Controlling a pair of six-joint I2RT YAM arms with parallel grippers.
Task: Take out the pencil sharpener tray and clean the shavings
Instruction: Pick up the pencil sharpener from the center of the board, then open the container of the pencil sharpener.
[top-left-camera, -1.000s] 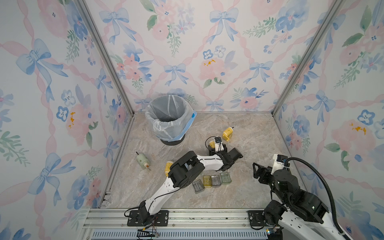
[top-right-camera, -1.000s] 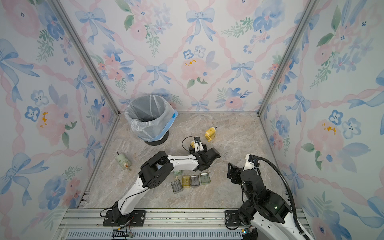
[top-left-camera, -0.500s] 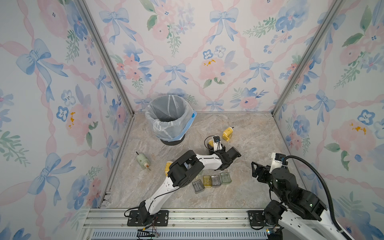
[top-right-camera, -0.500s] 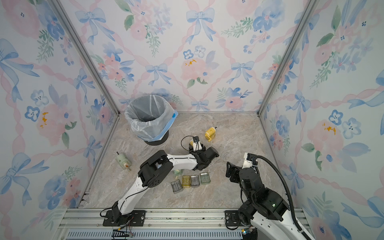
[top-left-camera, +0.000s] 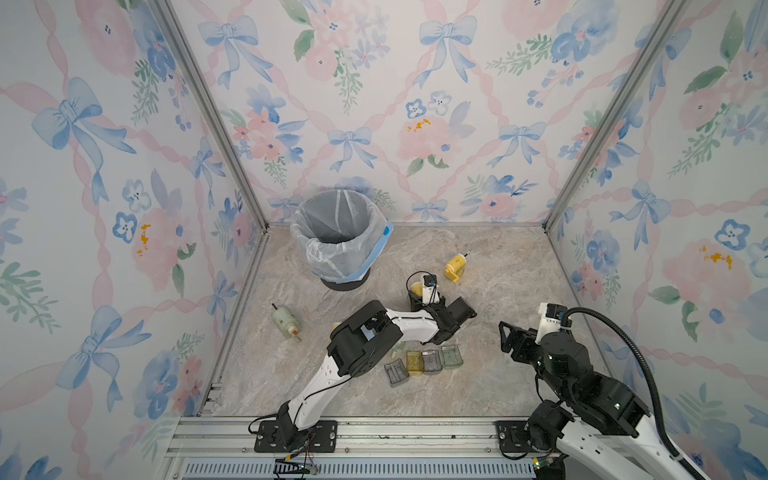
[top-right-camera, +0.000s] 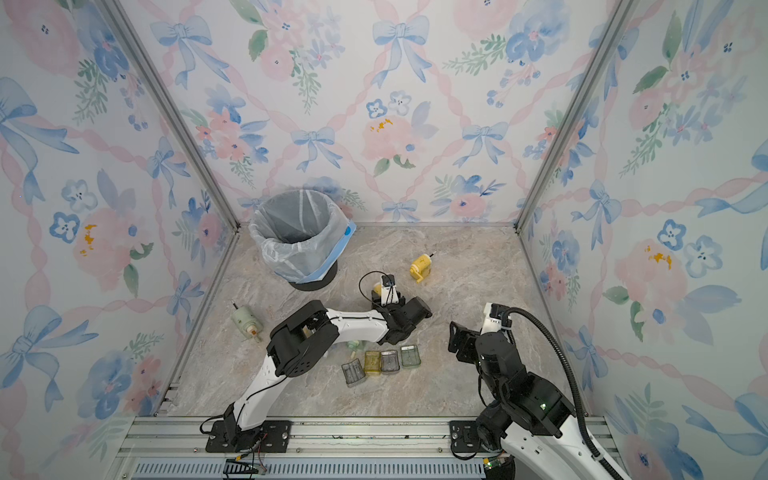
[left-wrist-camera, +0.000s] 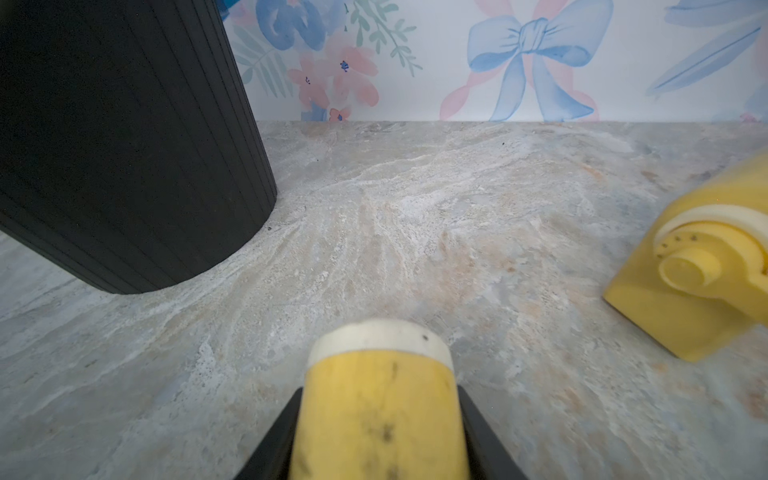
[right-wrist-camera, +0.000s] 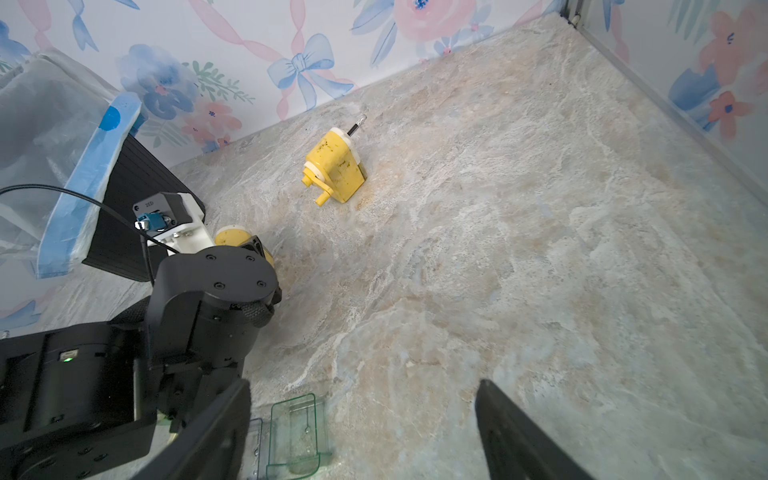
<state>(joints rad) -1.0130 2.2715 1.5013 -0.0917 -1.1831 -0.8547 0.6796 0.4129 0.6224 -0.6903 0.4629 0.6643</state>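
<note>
The left jaws are shut tight on a yellow pencil sharpener (left-wrist-camera: 374, 436), one black finger (left-wrist-camera: 282, 432) pressed to each flank and its white end cap poking out ahead. It sits low over the middle of the counter (top-left-camera: 498, 374); whether it touches the surface, or has its tray inside, I cannot tell. The right jaws stand wide apart and empty, hanging high toward the front right, well to the right of the green tray (right-wrist-camera: 297, 436).

Risks, as I judge them: the held body is smooth and rounded, so a pull on its tray could twist it in the grip. A tray drawn out here, well short of the trash bin (top-left-camera: 345, 257), would scatter shavings on the counter. The left arm's elbow also hangs over nearby pieces and could sweep them.

Count: one lined bin in the back left corner. Four loose trays sit in a row (top-left-camera: 430, 361) toward the front edge: grey, yellow, grey, green. There are at least five sharpeners: the held one, a yellow one (top-left-camera: 454, 269) toward the back edge, a pale green one (top-left-camera: 286, 320) by the left edge, and another pale green one (top-right-camera: 353, 345), a yellow one and what looks like a blue one half hidden under the left arm.
</note>
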